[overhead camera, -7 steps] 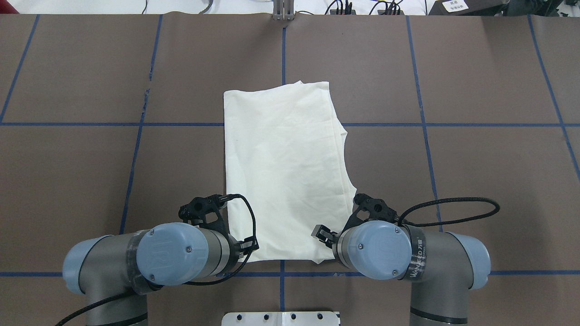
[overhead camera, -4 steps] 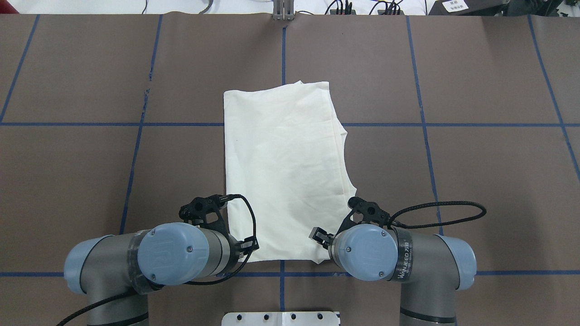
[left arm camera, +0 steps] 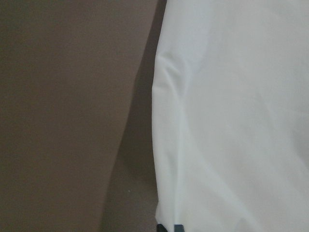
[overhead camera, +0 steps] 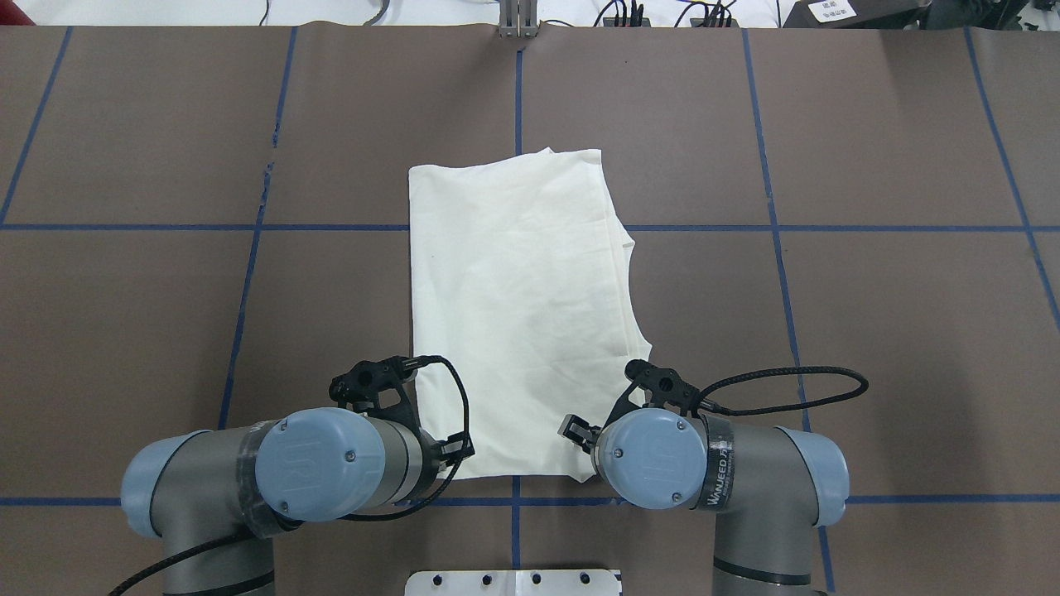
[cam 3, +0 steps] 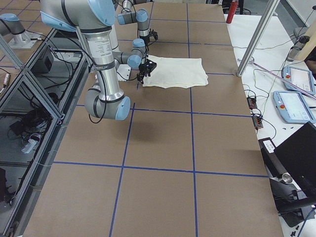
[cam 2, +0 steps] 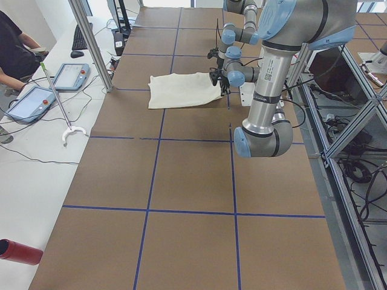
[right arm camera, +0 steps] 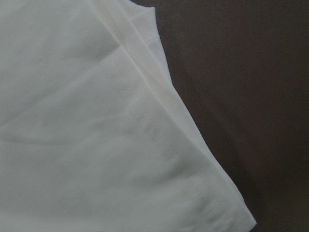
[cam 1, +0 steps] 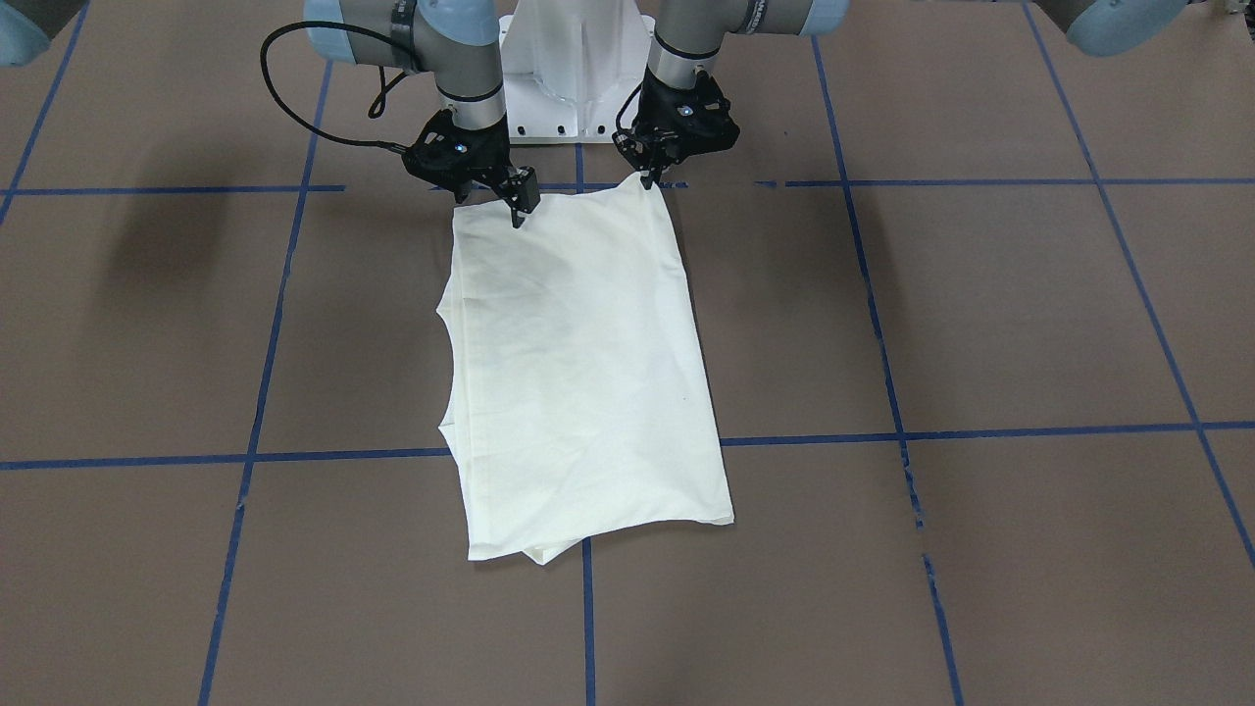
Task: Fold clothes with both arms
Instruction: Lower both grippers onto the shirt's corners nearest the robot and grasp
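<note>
The cream T-shirt [overhead camera: 517,314] lies folded into a long panel, plain side up, in the middle of the table; it also shows in the front view [cam 1: 578,373]. My left gripper [cam 1: 647,180] is at the shirt's near left corner and is shut on it; the corner peaks up to the fingertips [left arm camera: 166,227]. My right gripper [cam 1: 517,214] hangs just over the near right corner, its jaws apparently open; it also shows from overhead [overhead camera: 574,428]. The right wrist view shows that corner [right arm camera: 227,212] with its layered hems and no fingers.
The white pedestal base [overhead camera: 513,581] stands at the table's near edge between the arms. Blue tape lines [overhead camera: 770,228] grid the brown table. A metal post [overhead camera: 517,21] stands at the far edge. Operator tablets [cam 2: 69,75] lie beside the table.
My right arm has moved slightly left, its gripper staying about where it was over the shirt's near right corner. The left arm and the shirt have stayed put.
</note>
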`<state>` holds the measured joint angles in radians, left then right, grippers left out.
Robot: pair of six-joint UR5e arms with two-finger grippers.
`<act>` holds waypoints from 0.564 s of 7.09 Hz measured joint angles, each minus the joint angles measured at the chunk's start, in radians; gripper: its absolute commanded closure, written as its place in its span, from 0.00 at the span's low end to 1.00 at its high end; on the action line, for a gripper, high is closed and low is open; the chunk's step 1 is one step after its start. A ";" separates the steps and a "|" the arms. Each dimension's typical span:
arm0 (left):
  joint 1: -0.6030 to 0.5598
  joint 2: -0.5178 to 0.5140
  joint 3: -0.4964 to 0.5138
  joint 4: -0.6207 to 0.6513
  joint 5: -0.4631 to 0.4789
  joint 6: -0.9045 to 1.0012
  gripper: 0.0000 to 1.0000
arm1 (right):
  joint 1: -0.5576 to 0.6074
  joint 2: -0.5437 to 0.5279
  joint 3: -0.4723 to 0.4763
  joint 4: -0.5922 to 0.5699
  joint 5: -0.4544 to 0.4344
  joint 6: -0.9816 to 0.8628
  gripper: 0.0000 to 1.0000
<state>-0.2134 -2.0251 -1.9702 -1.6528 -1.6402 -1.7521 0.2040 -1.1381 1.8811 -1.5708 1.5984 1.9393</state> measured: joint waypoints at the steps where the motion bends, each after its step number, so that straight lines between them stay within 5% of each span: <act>1: 0.000 -0.001 0.000 0.000 -0.001 -0.001 1.00 | 0.000 0.001 -0.007 0.000 0.000 0.000 0.00; 2: 0.000 -0.002 0.001 0.000 -0.001 -0.001 1.00 | 0.000 0.001 -0.014 0.000 0.001 0.000 0.00; 3: 0.000 -0.002 0.001 0.000 -0.001 0.000 1.00 | 0.000 0.001 -0.017 0.000 0.001 0.000 0.17; 4: 0.000 -0.003 0.001 0.001 -0.001 0.000 1.00 | 0.000 0.001 -0.018 0.000 0.002 0.000 0.57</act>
<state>-0.2132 -2.0283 -1.9697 -1.6522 -1.6413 -1.7520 0.2040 -1.1368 1.8626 -1.5708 1.6002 1.9392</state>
